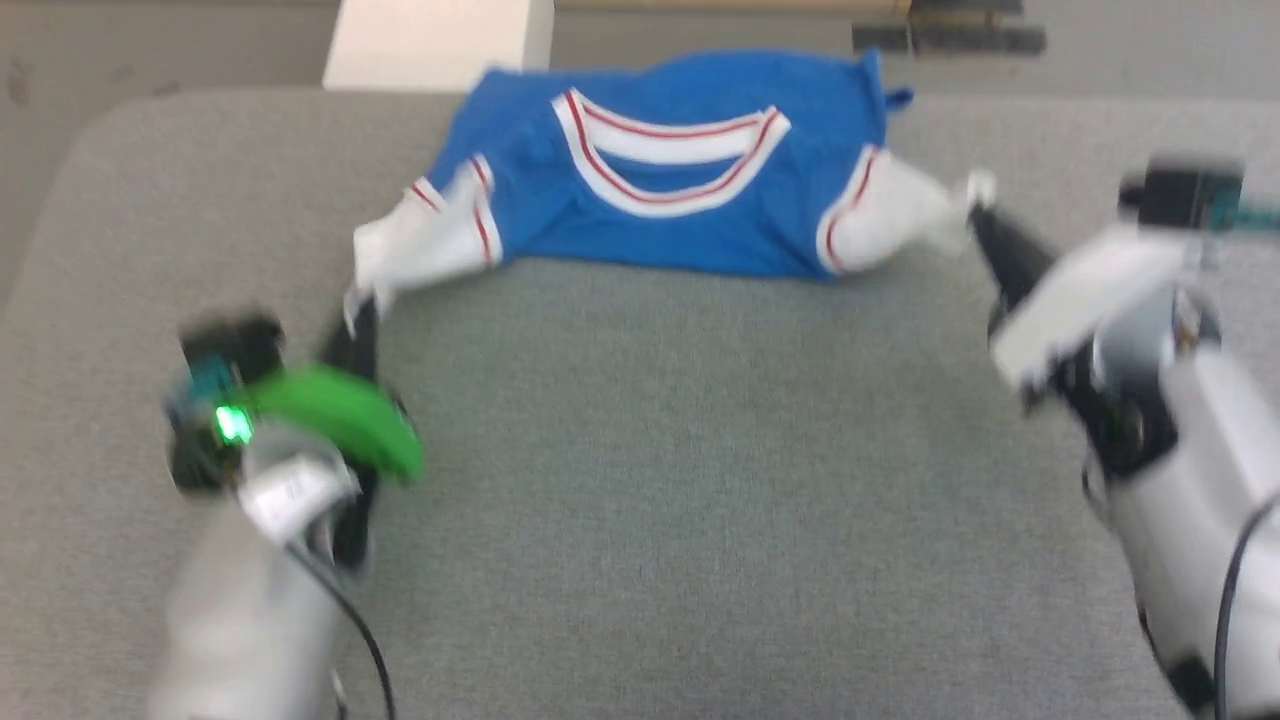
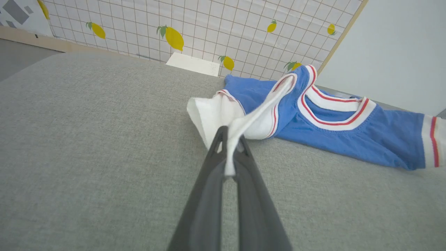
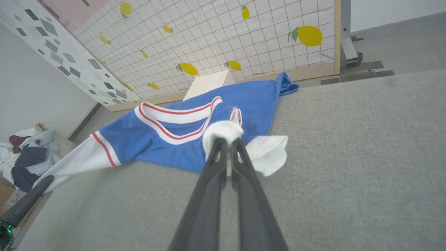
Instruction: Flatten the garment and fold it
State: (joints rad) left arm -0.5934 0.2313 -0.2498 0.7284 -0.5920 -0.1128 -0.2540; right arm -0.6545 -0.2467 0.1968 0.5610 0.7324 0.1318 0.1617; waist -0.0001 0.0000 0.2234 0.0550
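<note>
My left gripper (image 2: pixel 228 139) is pressed together on the tip of the left sleeve (image 2: pixel 209 115), and my right gripper (image 3: pixel 226 143) is pinching the right sleeve (image 3: pixel 268 153). Just beyond both sets of fingers, the shirt (image 1: pixel 640 225) lies bunched between them on the grey table (image 1: pixel 640 450), collar up, reaching the far edge.

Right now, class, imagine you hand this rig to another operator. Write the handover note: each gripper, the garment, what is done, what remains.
The left gripper is shut on one white sleeve.
The right gripper is shut on the other white sleeve.
The garment lies at the far side of the grey surface, collar up, body bunched, slung between the two grips.
Done: both sleeves are gripped.
Left: spread it flat, then fold it. No fold has been made yet.
</note>
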